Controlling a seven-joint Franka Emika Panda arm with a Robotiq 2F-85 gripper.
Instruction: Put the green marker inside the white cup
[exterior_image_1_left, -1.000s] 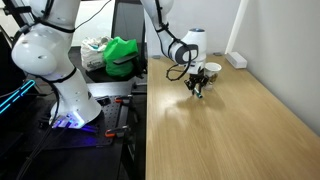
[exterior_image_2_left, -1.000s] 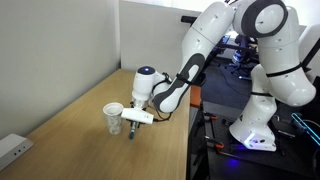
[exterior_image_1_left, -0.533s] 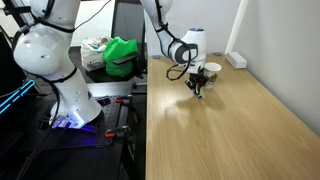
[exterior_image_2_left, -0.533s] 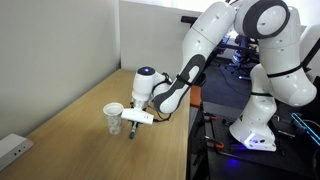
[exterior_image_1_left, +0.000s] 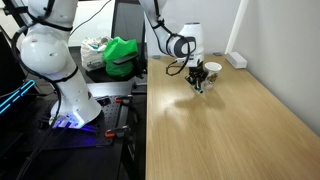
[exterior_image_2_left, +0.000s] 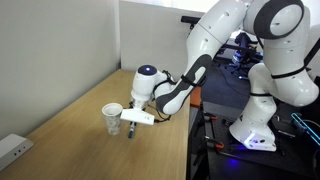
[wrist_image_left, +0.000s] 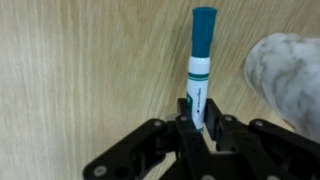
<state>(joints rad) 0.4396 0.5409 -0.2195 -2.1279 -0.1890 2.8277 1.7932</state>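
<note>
Glossy white rounded arm (exterior_image_2_left: 218, 40) with black joint bands, black jaws.

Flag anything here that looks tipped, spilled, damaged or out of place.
Nothing stands out. The white cup stands upright on the wooden table, with no spill visible. The gripper holds the green marker beside the cup, not yet in it.
</note>
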